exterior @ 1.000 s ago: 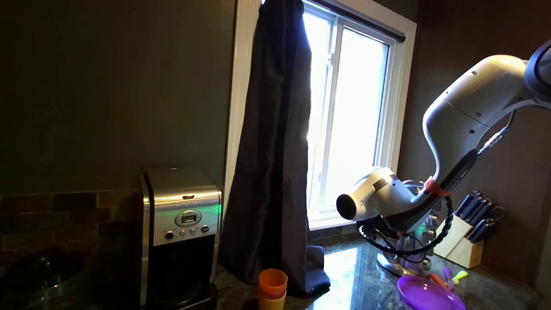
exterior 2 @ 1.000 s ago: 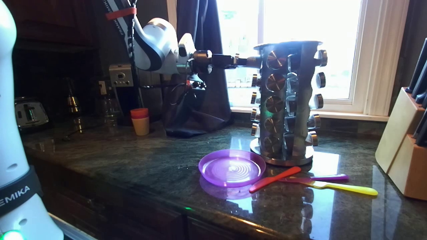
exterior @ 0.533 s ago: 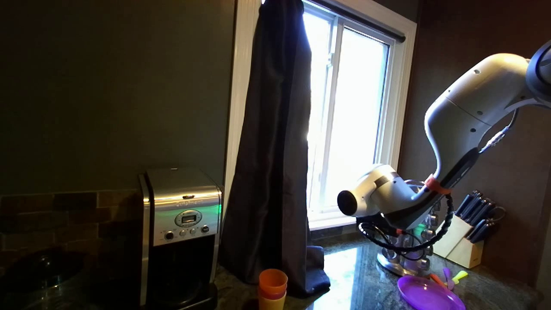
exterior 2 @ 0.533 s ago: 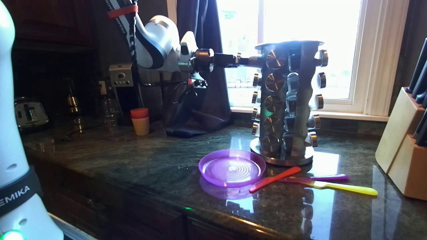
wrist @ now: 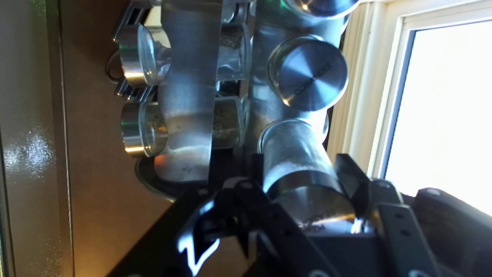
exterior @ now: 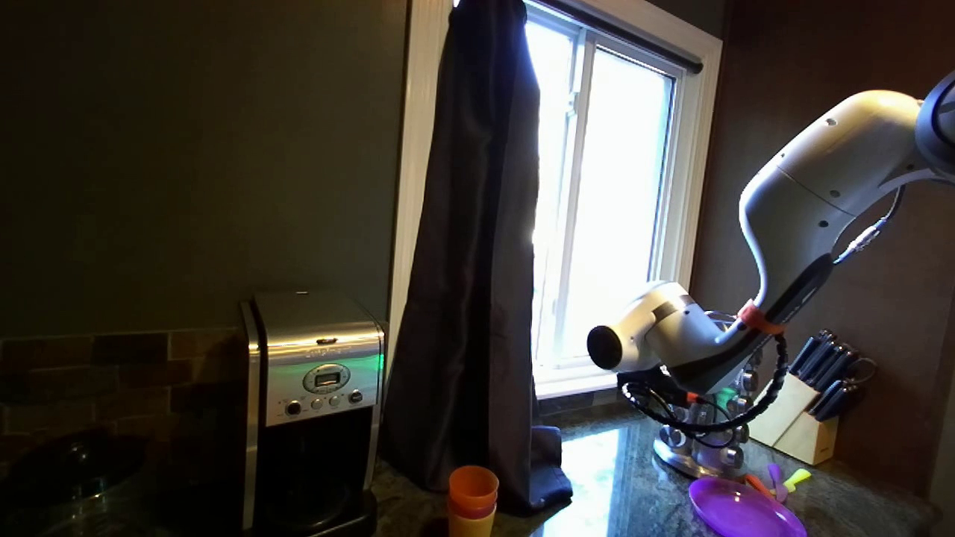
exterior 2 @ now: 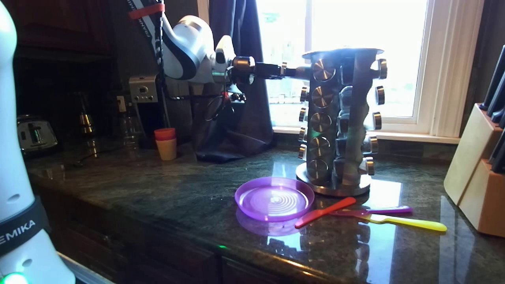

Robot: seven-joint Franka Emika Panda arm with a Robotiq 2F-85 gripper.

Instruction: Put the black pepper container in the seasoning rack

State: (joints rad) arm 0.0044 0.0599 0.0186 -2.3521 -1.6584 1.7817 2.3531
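Black pepper jar [wrist: 303, 177] is in the seasoning rack's [exterior 2: 359, 98] top tier, glass end inside, metal lid [wrist: 313, 207] outside. Lid lettering too blurred to confirm the label. Gripper [wrist: 300, 159] looks pinched onto the jar around its lid end. Status: mostly done, I'd say. Lid stands out farther than on the coriander jar [wrist: 309, 75] next down the column, so seating probably isn't finished. Left: push home, let go, back out.

Clearance: top plate [exterior 2: 335, 51] sits just above the jar, coriander just below, so little vertical slack. Entry edge looks snug; keep the push on axis, as the round stand could well spin or tip. Straight-back retreat looks open. Dark curtain [exterior 2: 236, 98] shows behind the gripper in an exterior view; gap hard to judge. Purple plate [exterior 2: 256, 197] and red knife [exterior 2: 325, 213] lie well below.
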